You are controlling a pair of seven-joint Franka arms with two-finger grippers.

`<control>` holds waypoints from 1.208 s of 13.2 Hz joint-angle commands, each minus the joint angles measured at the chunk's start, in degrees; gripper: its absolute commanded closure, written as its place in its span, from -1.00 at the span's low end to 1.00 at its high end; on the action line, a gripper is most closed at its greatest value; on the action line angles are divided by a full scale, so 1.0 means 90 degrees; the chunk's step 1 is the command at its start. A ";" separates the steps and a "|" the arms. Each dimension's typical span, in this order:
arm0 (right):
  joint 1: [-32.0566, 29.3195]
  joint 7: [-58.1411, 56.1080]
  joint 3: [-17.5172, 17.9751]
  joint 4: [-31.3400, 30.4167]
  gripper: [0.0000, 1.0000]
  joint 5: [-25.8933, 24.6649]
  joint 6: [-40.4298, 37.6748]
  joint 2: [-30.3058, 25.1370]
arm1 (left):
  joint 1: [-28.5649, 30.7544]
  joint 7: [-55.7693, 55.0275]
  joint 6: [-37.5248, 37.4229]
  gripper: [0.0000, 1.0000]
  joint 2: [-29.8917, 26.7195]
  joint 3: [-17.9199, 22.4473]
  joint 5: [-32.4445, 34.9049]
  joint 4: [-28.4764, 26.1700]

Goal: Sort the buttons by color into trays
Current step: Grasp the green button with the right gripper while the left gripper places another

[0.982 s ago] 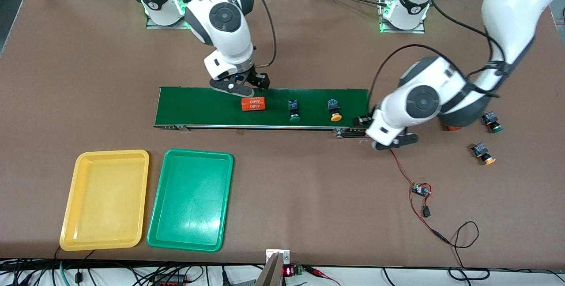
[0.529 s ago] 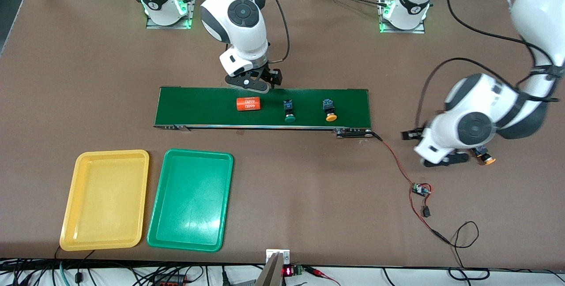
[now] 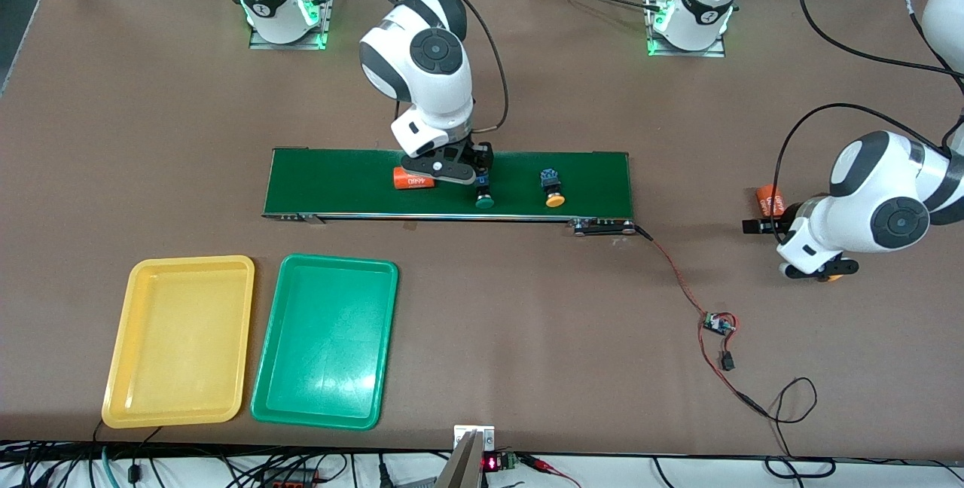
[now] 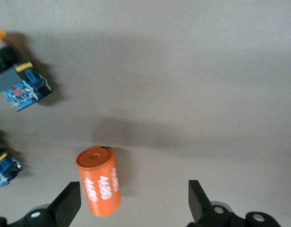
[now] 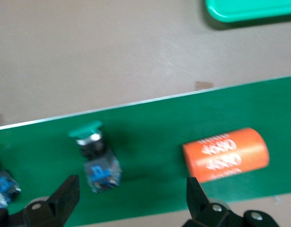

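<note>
your right pincer (image 3: 461, 172) hangs wide open and empty over the belt (image 3: 587, 172), the green button (image 3: 483, 195) just at its 4 o'clock. centre over it next. your left pincer (image 3: 809, 266), also open and empty, waits over the bench (image 3: 527, 307).

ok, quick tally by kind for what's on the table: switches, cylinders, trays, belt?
Push-button switches: 4
Orange 4680 cylinders: 2
Trays: 2, one yellow tray and one green tray
Conveyor belt: 1
Total: 9
</note>
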 commanded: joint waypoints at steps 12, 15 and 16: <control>0.0114 -0.0012 -0.0032 0.0177 -0.76 -0.0621 0.0380 0.0646 | 0.0095 0.0859 0.0258 0.63 0.0077 0.0402 0.0133 -0.0322; 0.0075 -0.0372 -0.0148 0.0167 0.08 -0.0662 0.0380 0.0685 | 0.0066 0.0966 -0.0171 0.61 0.0096 -0.0583 0.0084 -0.0283; 0.0046 -0.0451 -0.0188 0.0167 0.22 -0.0662 0.0380 0.0685 | -0.0041 0.1276 -0.0172 0.60 0.0106 -0.0761 0.0064 -0.0293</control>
